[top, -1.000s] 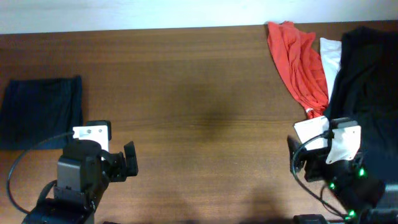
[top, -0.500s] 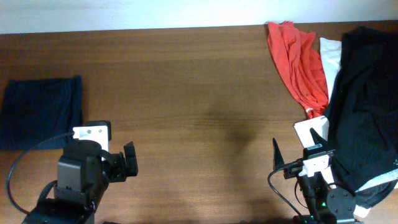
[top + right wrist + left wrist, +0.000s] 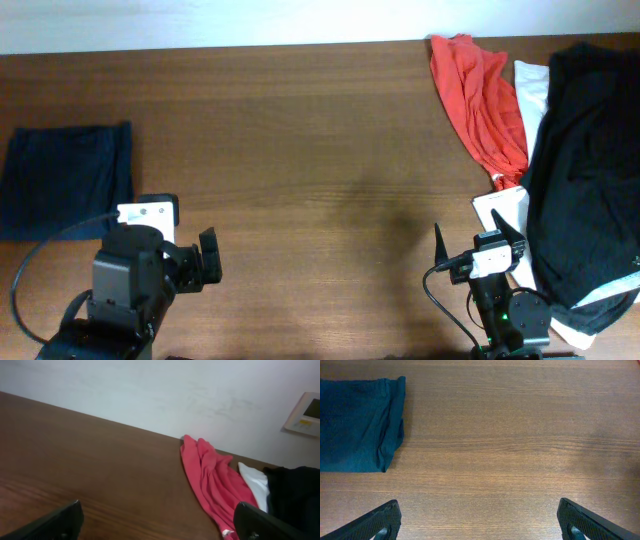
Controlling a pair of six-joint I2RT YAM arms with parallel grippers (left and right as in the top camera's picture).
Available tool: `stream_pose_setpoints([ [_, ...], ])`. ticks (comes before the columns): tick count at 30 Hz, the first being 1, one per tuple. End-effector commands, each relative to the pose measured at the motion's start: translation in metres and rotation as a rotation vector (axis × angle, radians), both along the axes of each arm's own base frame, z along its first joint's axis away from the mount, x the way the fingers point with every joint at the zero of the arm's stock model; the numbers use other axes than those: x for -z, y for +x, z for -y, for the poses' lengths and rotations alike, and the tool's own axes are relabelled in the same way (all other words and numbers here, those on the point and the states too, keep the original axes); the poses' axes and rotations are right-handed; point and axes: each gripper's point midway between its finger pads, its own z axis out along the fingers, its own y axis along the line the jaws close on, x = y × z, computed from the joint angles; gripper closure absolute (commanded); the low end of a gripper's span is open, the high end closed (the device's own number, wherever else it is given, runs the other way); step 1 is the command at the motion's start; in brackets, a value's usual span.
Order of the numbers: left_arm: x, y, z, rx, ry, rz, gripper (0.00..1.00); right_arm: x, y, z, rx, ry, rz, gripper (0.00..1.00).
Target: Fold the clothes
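The navy-blue clothes [image 3: 66,178] lie folded into a rectangle at the table's left edge. They also show at the upper left of the left wrist view [image 3: 359,422]. My left gripper [image 3: 480,522] is open and empty over bare wood, to the right of and nearer than the folded clothes; in the overhead view it sits at the front left [image 3: 207,257]. My right gripper [image 3: 160,522] is open and empty at the front right [image 3: 478,245], tilted up so its camera faces the back wall.
A red-orange garment [image 3: 478,100] lies at the back right, also in the right wrist view [image 3: 210,482]. A black garment [image 3: 580,180] and white cloth [image 3: 530,90] lie along the right edge. A wall panel [image 3: 305,414] hangs behind.
The right arm has moved lower and to the left and tilted up, off the black garment, which settled a little. The left arm and the folded clothes have not moved.
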Motion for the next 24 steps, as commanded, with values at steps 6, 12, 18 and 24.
stream_pose_setpoints([
  [6, -0.001, 0.0, -0.002, -0.015, 0.001, 0.006, 0.01, 0.001, 0.0, 0.001, 0.004, 0.008, -0.002, 0.01],
  [12, -0.001, 0.0, -0.002, -0.015, 0.001, 0.006, 0.01, 0.001, 0.0, 0.001, 0.004, 0.008, -0.002, 0.01],
  [18, -0.001, 0.0, -0.002, -0.015, 0.001, 0.006, 0.01, 0.001, 0.0, 0.001, 0.004, 0.008, -0.002, 0.01],
  [24, 0.007, -0.008, -0.018, -0.065, 0.043, -0.014, 0.01, 0.001, 0.0, 0.001, 0.004, 0.008, -0.002, 0.01],
])
